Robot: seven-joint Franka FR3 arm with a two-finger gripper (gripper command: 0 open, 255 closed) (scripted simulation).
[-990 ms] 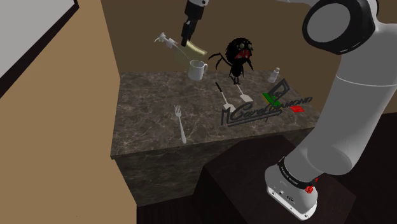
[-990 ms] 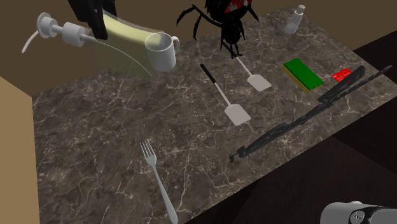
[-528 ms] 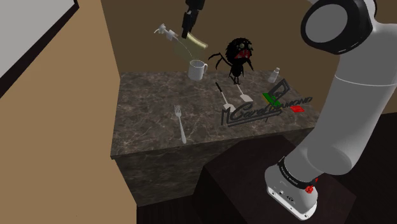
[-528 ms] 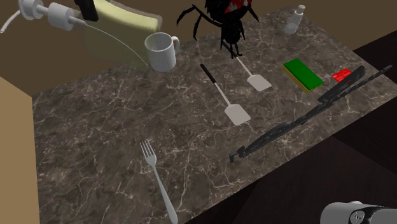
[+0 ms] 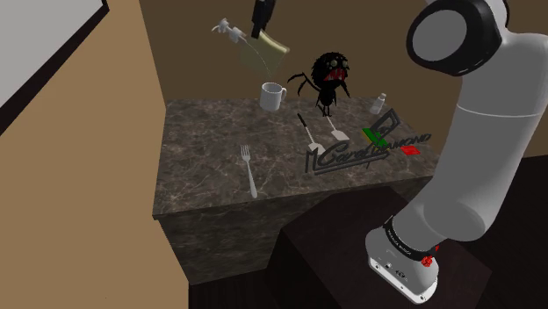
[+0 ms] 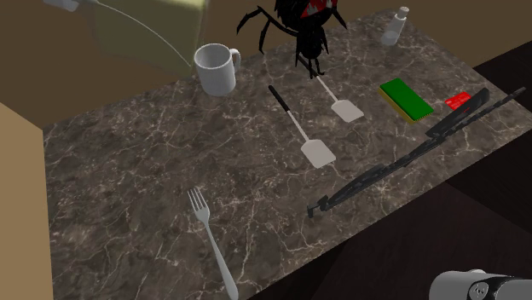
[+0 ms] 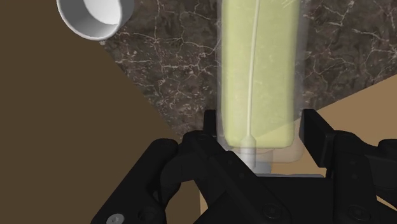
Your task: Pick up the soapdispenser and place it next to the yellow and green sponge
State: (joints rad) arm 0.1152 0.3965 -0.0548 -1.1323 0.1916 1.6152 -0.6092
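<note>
Below the soapdispenser (image 7: pixel 257 70), mug (image 7: pixel 95 19), apparently apart.

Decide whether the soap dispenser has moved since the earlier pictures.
Yes. In the shoulder view the soap dispenser has risen farther above the white mug.

A white cylindrical mug (image 6: pixel 216 70) stands upright on a dark veined marble countertop (image 6: pixel 128 187). Positions from the mug, second exterior view:
- Right: a black spider figure with a red mouth (image 6: pixel 298 25).
- Lower right: two flat grey spatulas (image 6: pixel 300 129).
- Well below: a silver fork (image 6: pixel 211 247).
- Far right: a small clear shaker (image 6: pixel 393 27), a flat red card (image 6: pixel 458 100) and a long black bar (image 6: pixel 409 153).
</note>
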